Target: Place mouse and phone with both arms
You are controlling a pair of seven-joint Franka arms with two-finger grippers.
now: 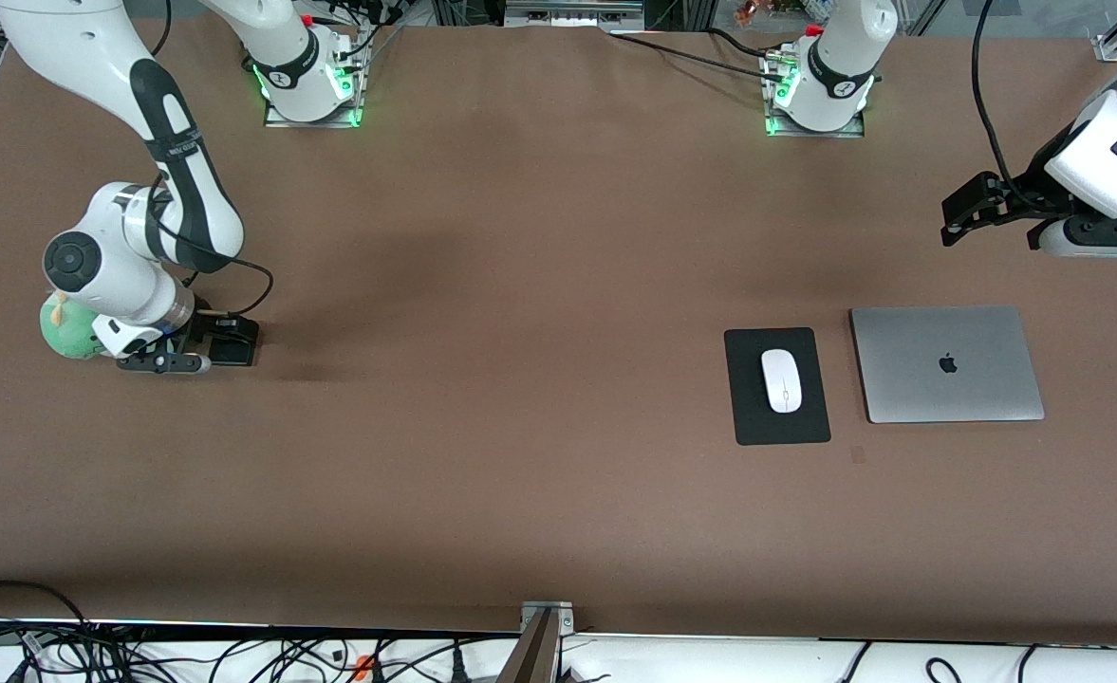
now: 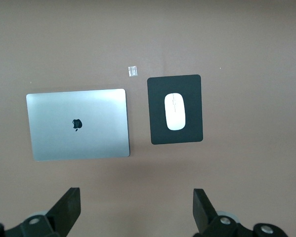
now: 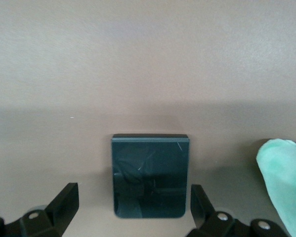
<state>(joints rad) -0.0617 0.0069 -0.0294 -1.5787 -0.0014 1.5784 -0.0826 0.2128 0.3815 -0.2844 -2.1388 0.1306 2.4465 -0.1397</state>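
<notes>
I have the right gripper (image 1: pixel 205 355) down low at the right arm's end of the table, its 2 fingers (image 3: pixel 63 200) spread wide on either side of the phone (image 3: pixel 150 175), which lies flat on the table (image 1: pixel 520 427) and is not clamped. A green plush toy (image 1: pixel 66 329) sits just beside that gripper, crowding it. The left gripper (image 1: pixel 961 216) waits in the air, fingers wide apart and holding nothing, while the mouse (image 1: pixel 780 380) rests on the black mat (image 1: pixel 748 417), beside the closed silver laptop (image 1: pixel 945 363).

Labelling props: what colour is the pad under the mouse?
Black; the pad under the white mouse shows best in the left wrist view.
</notes>
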